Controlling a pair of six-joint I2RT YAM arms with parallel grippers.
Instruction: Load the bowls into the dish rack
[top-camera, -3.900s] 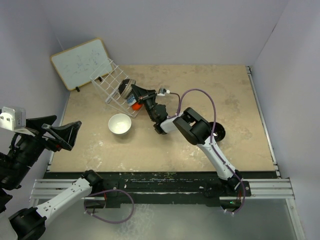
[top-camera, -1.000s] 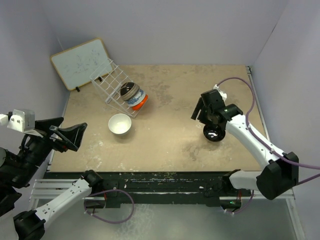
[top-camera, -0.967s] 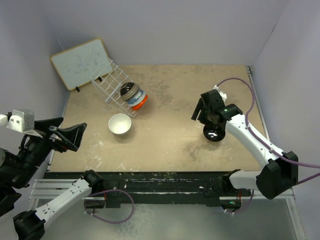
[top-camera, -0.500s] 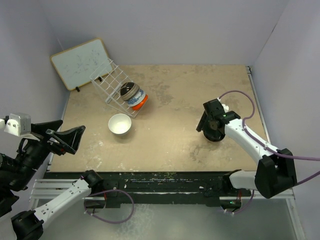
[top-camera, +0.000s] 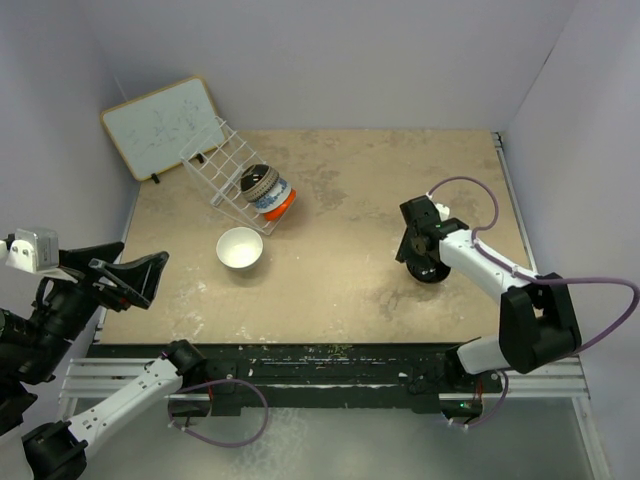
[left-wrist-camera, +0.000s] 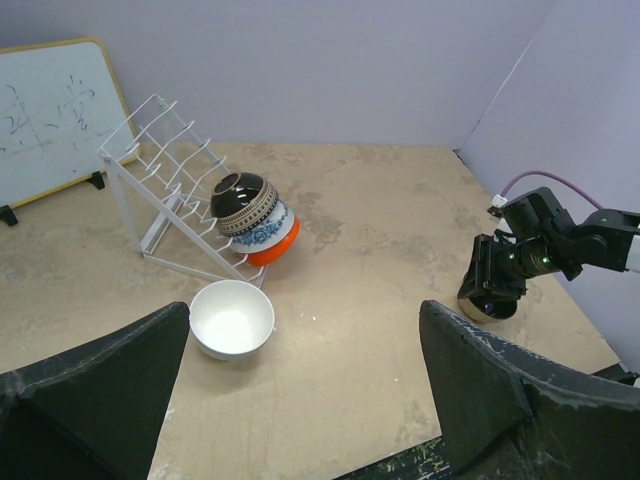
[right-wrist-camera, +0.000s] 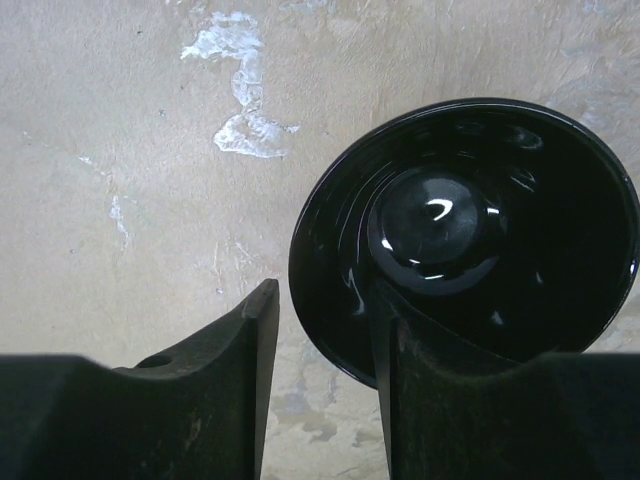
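The glossy black bowl (top-camera: 434, 268) (right-wrist-camera: 470, 230) stands upright on the right of the table. My right gripper (top-camera: 424, 258) (right-wrist-camera: 325, 300) straddles its left rim, one finger inside and one outside, with a narrow gap still showing. The white wire dish rack (top-camera: 218, 165) (left-wrist-camera: 158, 150) stands tilted at the back left. Three nested bowls lean on its edge: a brown-inside bowl (top-camera: 254, 181), a blue-and-white bowl (top-camera: 270, 198) and an orange-red bowl (top-camera: 285, 207). A plain white bowl (top-camera: 240, 248) (left-wrist-camera: 232, 318) sits upright in front of it. My left gripper (top-camera: 143, 252) (left-wrist-camera: 305, 320) hangs open at the near left, holding nothing.
A wood-framed whiteboard (top-camera: 160, 125) (left-wrist-camera: 45, 130) leans against the wall behind the rack. Purple-grey walls close in the table on the left, back and right. A metal rail (top-camera: 320, 375) runs along the near edge.
My right gripper has come down over the black bowl's rim and its jaws have opened around it. The left arm has only drifted slightly.
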